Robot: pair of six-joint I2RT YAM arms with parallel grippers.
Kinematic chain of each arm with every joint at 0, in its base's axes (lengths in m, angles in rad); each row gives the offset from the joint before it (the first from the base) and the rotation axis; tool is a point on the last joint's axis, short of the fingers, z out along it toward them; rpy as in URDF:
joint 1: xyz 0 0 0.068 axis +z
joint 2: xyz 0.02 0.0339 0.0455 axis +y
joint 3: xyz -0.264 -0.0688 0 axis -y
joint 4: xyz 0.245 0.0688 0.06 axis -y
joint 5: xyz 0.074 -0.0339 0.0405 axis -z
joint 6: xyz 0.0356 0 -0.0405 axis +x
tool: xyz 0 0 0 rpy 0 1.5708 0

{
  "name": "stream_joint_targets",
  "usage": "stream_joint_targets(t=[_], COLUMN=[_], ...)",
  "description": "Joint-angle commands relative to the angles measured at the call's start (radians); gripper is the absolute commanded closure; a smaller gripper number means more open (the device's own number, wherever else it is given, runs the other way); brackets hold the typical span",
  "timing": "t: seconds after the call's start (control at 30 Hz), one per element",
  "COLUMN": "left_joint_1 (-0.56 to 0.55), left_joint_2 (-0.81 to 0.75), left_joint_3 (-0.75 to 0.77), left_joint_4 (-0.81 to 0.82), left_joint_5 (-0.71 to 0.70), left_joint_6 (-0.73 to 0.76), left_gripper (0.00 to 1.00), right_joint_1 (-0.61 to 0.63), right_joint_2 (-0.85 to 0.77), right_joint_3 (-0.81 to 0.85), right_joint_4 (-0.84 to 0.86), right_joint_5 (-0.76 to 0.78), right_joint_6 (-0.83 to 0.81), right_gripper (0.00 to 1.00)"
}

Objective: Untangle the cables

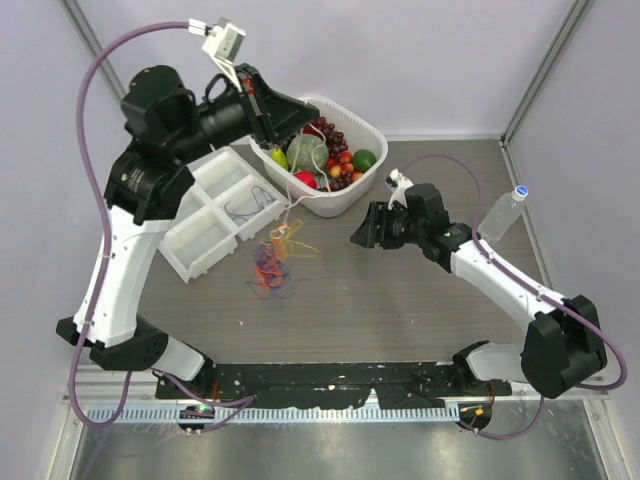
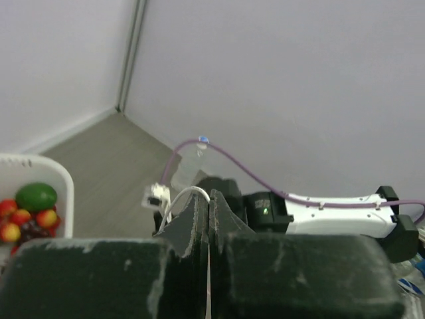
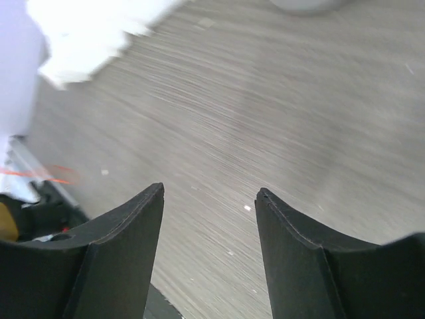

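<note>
The left tool [image 2: 210,199] is clamped on a white cable [image 2: 188,193], raised by the fruit basket [image 1: 338,206] at the far edge of the desk [image 1: 420,300]. The other cables [image 1: 273,264] lie tangled mid-desk beside the divided tray [image 1: 205,240] (right tool [image 3: 209,193] apart).

In the top view the cables [image 1: 272,262] are seen as a loose tangle, its strands easily told apart by colour. In the left wrist view the white cable [image 2: 179,198] is seen arching over the closed fingers of the left gripper [image 2: 209,197], whose body hides everything below. The basket [image 2: 46,166] is cut by the left edge. In the right wrist view the tray [image 3: 86,32] is blurred and cropped, and an orange streak [image 3: 43,174] is possibly a cable.
</note>
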Motion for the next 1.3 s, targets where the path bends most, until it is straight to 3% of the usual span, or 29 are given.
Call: stream_joint_targets(t=[0.0,0.1,0.33,0.57,0.77,0.97,1.1,1.27], left_joint_1=[-0.004,-0.006,-0.006,-0.006,-0.012,-0.012,-0.013,-0.013], left_joint_2=[-0.020,-0.044,-0.024,0.011,0.010,0.005,0.005,0.008], left_joint_3=[-0.104,-0.201,-0.272,-0.272,-0.264,-0.260,-0.249,-0.209], left_joint_4=[0.060,0.118,0.254,0.308,0.328,0.347,0.366,0.388], left_joint_5=[0.079,0.087,0.173,0.217,0.233,0.253,0.266,0.295], left_joint_6=[-0.065,-0.102,-0.223,-0.281,-0.295,-0.304,-0.313,-0.330], left_gripper=[1.00,1.00,1.00,1.00,1.00,1.00,1.00,1.00], right_joint_1=[0.006,0.016,0.039,0.039,0.039,0.068,0.123,0.149], right_joint_2=[-0.047,-0.090,-0.193,-0.229,-0.217,-0.121,-0.090,-0.068], right_joint_3=[0.087,0.070,0.048,0.088,0.202,0.317,0.320,0.216], right_joint_4=[0.120,0.183,0.232,0.269,0.200,0.285,0.326,0.368], right_joint_5=[-0.255,-0.291,-0.171,-0.118,-0.029,-0.165,-0.113,0.112], right_joint_6=[-0.045,-0.035,-0.050,-0.088,-0.121,-0.092,-0.078,-0.067], right_gripper=[0.37,0.37,0.37,0.38,0.39,0.39,0.39,0.44])
